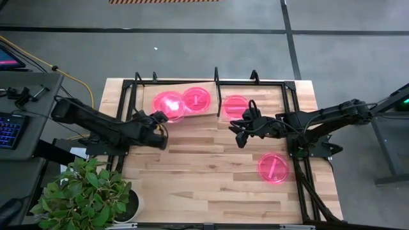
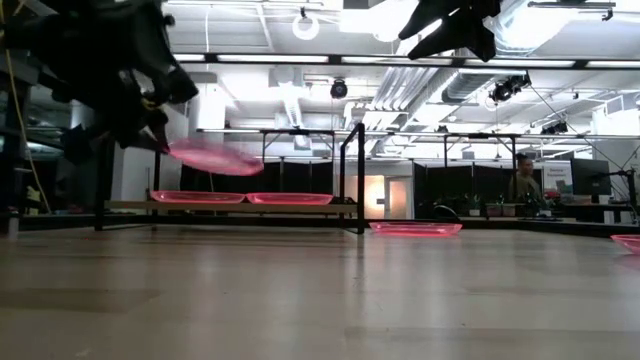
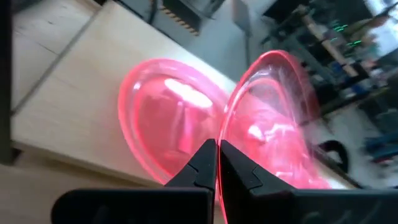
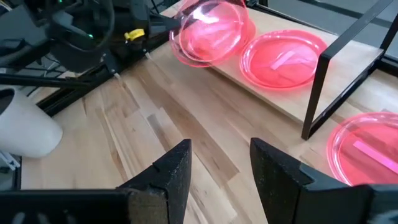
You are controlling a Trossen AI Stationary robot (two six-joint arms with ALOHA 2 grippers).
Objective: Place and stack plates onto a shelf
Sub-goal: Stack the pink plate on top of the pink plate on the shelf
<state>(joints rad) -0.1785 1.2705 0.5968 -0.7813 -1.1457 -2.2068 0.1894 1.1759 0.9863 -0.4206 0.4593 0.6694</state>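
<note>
The shelf (image 1: 144,108) stands at the table's far left, a light board in a black frame. Two pink plates lie flat on it (image 2: 197,197) (image 2: 290,198). My left gripper (image 1: 164,119) is shut on a third plate (image 1: 169,104), which hangs tilted over the shelf's left plate (image 3: 163,118). Another plate (image 1: 235,105) lies on the table right of the shelf. One more (image 1: 273,167) lies at the near right. My right gripper (image 1: 236,130) hovers open above the table's middle, with nothing between its fingers (image 4: 217,168). My left gripper pinches the held plate's rim (image 3: 227,130) between its two fingers, which slant down from the table's left. The plate is lifted clear of the shelf and tilted, with its free side (image 2: 245,167) lower and over the shelf's left plate.
Black frame uprights (image 1: 216,80) bound the shelf on its right. A potted plant (image 1: 89,191) stands at the table's near left corner. A keyboard (image 1: 9,128) lies on a desk left of the table. Bare tabletop (image 1: 198,172) spreads across the near middle.
</note>
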